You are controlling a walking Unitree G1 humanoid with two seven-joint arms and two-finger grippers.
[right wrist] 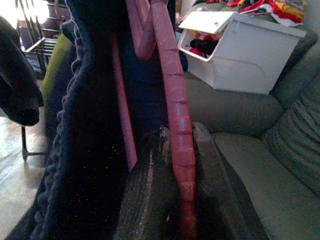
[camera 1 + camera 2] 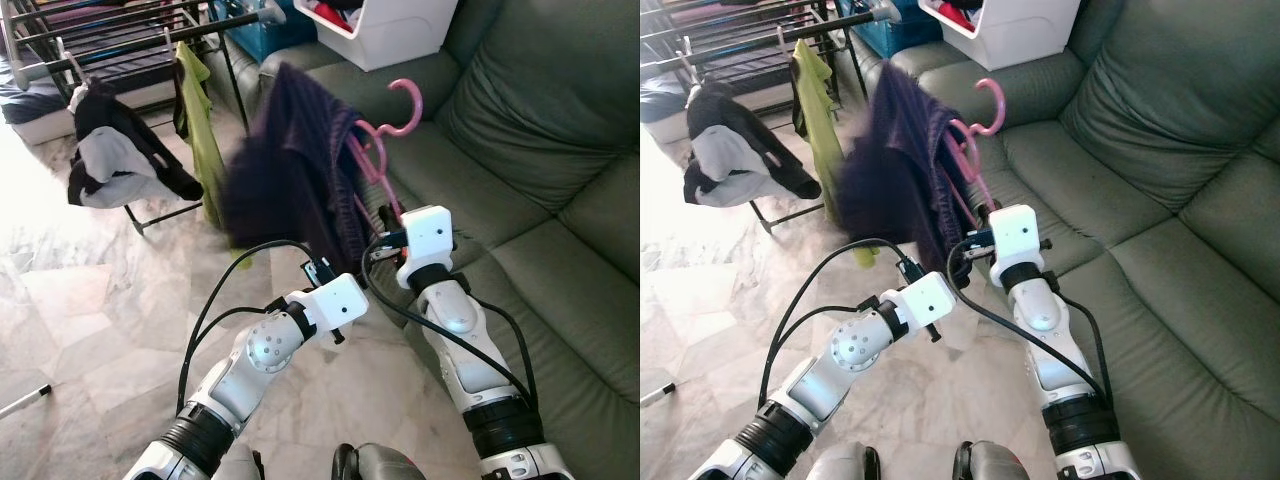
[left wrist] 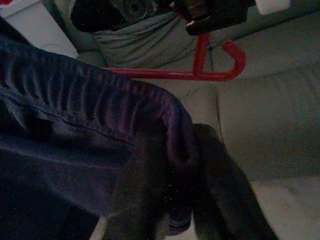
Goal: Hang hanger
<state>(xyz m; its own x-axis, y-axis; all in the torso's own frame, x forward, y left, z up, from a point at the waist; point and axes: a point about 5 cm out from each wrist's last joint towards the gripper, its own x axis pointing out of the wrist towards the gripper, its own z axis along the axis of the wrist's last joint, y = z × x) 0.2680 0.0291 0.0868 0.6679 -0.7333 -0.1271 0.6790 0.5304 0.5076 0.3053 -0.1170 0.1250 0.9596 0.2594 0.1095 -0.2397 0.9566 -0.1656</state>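
**Pink hanger with dark garment held aloft, short of the drying rack**

The right tool [image 2: 385,243] is pressed together on a lower bar of the pink plastic clothes hanger [image 2: 372,150], as the right wrist view shows, its fingers [image 1: 150,195] pinching the bar from both sides. The hanger stands tilted above the grey-green leather sofa [image 2: 520,150], hook uppermost, with a dark purple ribbed garment [image 2: 290,170] draped over it. The left tool [image 2: 322,272] sits against the garment's lower folds; whether it is spread or pinching cloth cannot be told, since the fabric hides its tips.

Risks: the hold is low on the bar and the cloth hangs to one side, so the hanger may pivot in the grip; the loosely draped garment may slide off; the hook may miss the rail of the black metal drying rack [image 2: 120,30], which stands well apart.

Count: what appear to be two pink hooks, so possibly two hangers nested; one dark garment; one rack carrying one black-and-grey garment [image 2: 115,155] and one green one [image 2: 200,120]; one white plastic storage bin [image 2: 385,25].
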